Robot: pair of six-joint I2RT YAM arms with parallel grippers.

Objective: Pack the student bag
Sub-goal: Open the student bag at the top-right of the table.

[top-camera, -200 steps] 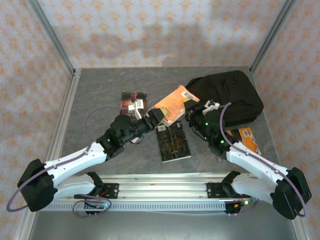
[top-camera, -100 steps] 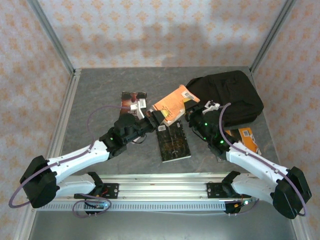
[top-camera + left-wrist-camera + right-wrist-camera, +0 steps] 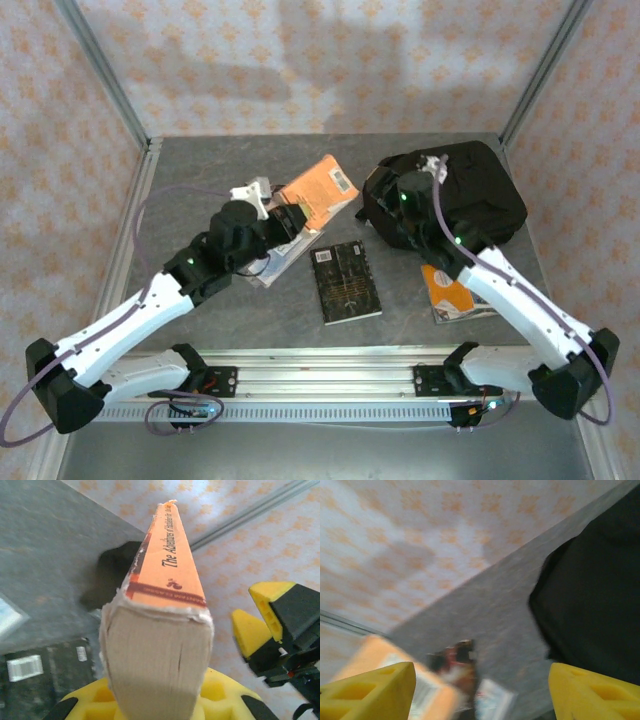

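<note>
Left gripper (image 3: pixel 290 215) clamped on the near corner of an orange paperback (image 3: pixel 320 188), which is lifted clear of the table (image 3: pixel 200 190) and tilted; in the left wrist view the fingers (image 3: pixel 220 692) flank the page edge, spine uppermost. Right gripper (image 3: pixel 481 680) with jaws wide apart and nothing between them, poised at the left edge of the student bag (image 3: pixel 470 190); contact with the fabric cannot be determined. The bag lies at the far right of the table, and its contents cannot be made out. A black book (image 3: pixel 346 282) lies flat near the middle, and a second orange book (image 3: pixel 448 292) lies on the near right, partly under the right arm
</note>
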